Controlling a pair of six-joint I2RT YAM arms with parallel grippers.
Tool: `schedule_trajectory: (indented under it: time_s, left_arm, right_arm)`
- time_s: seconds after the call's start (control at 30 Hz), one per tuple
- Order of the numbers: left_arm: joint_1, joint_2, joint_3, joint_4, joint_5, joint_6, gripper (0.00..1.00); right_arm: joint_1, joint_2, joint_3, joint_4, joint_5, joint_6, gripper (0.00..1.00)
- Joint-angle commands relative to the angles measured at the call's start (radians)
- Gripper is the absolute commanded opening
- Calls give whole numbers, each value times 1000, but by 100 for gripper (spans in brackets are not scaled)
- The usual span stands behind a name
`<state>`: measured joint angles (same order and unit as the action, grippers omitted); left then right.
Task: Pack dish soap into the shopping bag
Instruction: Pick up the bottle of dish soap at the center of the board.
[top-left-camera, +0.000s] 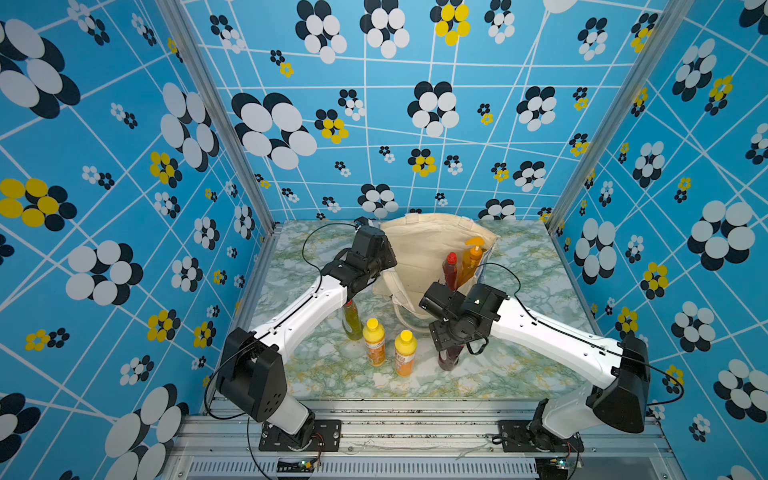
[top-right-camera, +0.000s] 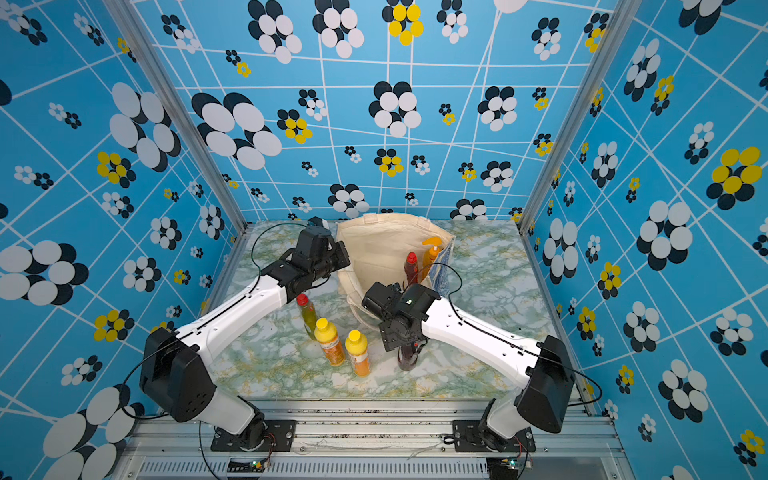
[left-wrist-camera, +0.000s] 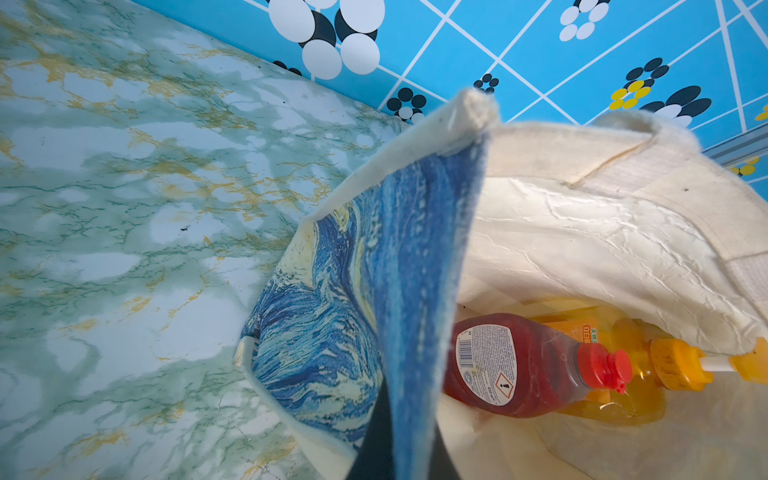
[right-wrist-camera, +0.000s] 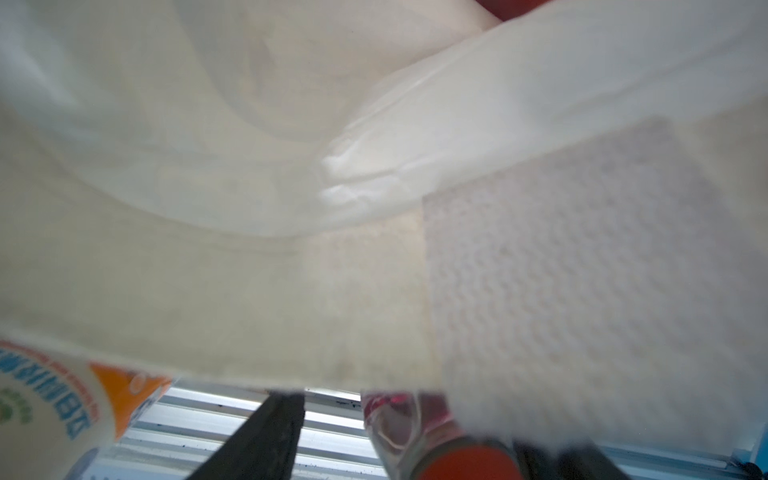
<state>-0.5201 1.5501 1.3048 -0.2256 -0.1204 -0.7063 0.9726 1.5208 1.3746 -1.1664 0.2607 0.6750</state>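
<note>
Where the cream bag (top-left-camera: 415, 249), blue swirls outside, stands at the tabletop's (top-left-camera: 519, 365) twelve o'clock, your left jaws clamp its nine o'clock rim. Inside lean a dark red bottle (top-left-camera: 450, 270) and an orange pump bottle (top-left-camera: 471, 257). Your right jaws straddle, unclosed, another dark red bottle (top-left-camera: 449, 359) at the bag's six o'clock.

left arm (top-left-camera: 299, 316) stretches forward and inward, left end effector (left-wrist-camera: 407, 449) clamped tight on the shopping bag (left-wrist-camera: 582, 249) wall; right arm (top-left-camera: 552, 332) angles inward, right end effector (right-wrist-camera: 403, 449) pointing down, jaws apart.
</note>
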Motion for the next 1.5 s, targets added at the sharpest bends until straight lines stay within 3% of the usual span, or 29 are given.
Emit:
schedule_trajectory:
  time_s: [0.0,0.27,0.5,0.57,0.7,0.87,0.97,1.07,1.13,1.47]
  left_arm:
    - [2,12,27,-18,-16,24,0]
    - [2,7,21,-15,-18,18,0]
    - [1,5,20,-18,-18,17,0]
    - [0,5,19,-20,-21,16,0]
    - [0,4,20,-21,-24,17,0]
    - [0,7,21,-20,-23,17,0]
    - [0,9,26,-21,-22,18,0]
    - [0,7,24,-20,-25,17,0]
    - [0,5,22,-20,-27,16,0]
    - [0,4,27,-23,-28,20,0]
  right_arm:
    - [-6,-23,-42,25,20,85,76]
    - [-15,-45,-111,73,39,95,62]
    - [-34,-61,-163,132,63,62,63]
    - [-38,-66,-175,150,67,39,58]
    - [-48,-90,-202,210,34,-50,47]
    - [-56,-148,-242,297,-31,-256,37]
    - [-75,-164,-245,287,-38,-341,40]
    - [-93,-163,-240,257,-29,-354,56]
    - [-98,-160,-239,242,-24,-339,62]
    - [-99,-198,-303,314,-135,-238,62]
